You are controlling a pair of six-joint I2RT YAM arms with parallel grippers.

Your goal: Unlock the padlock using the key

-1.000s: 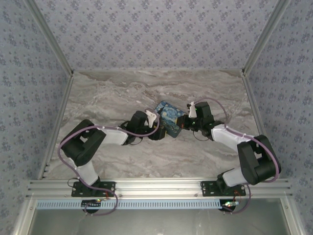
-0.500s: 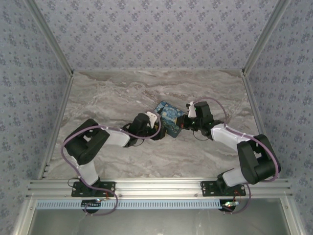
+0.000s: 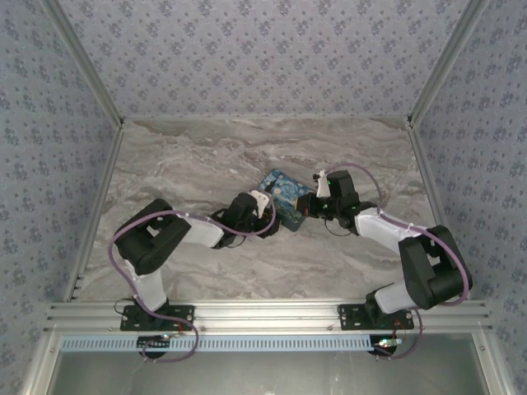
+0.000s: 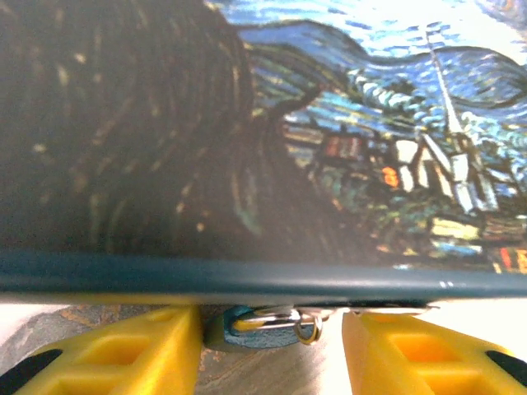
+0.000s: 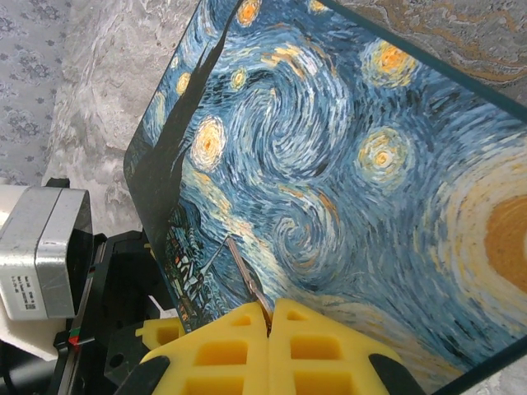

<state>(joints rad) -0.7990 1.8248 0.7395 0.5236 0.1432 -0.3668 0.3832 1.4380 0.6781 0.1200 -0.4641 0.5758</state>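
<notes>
Yellow left gripper [image 4: 270,329] spread at painted box [image 4: 247,148] edge, right gripper [image 5: 269,315] closed

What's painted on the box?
Swirly blue night sky with yellow stars on the box, best seen in the right wrist view.

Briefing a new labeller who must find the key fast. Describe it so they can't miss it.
Midway across the marble table sits the blue-and-yellow painted box. In the right wrist view the right pincer is shut in front of its lid, and the key is the thin silvery shaft poking out between the yellow fingers. Unlike the swirling paint around it, it is straight and metallic.
</notes>
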